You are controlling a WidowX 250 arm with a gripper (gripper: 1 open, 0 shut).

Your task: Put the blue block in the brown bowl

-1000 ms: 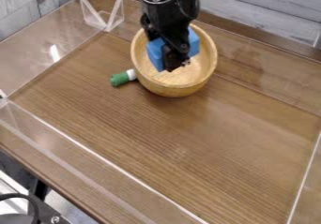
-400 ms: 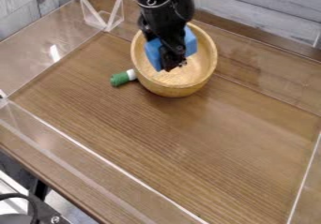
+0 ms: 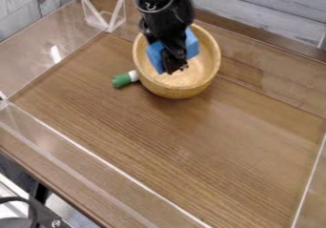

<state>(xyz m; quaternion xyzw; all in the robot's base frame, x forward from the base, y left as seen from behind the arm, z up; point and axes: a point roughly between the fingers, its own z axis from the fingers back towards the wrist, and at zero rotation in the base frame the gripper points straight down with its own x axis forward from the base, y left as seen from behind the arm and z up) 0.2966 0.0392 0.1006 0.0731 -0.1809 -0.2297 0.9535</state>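
The dark gripper point(image 3: 171, 56) is pointed downward over the bowl, its fingers clamped on the blue block point(image 3: 193, 44). The block is partly hidden by the fingers, with blue shown on both sides of them. It is held at the mouth of the brown bowl point(image 3: 192, 83); whether the bowl's inside is touched by it cannot be told. The bowl's far side is partly covered by the gripper, while its pale inside is shown toward the near and right sides. Just beside the bowl, on its left in the view, a small green piece point(image 3: 122, 80) is seen lying on the wooden table point(image 3: 166, 155). Farther off, toward the upper left, a clear, angular object point(image 3: 103, 14) is seen. Behind the table, pale boards point(image 3: 274, 10) are shown, and a black cable point(image 3: 18, 200) is seen at the lower left.
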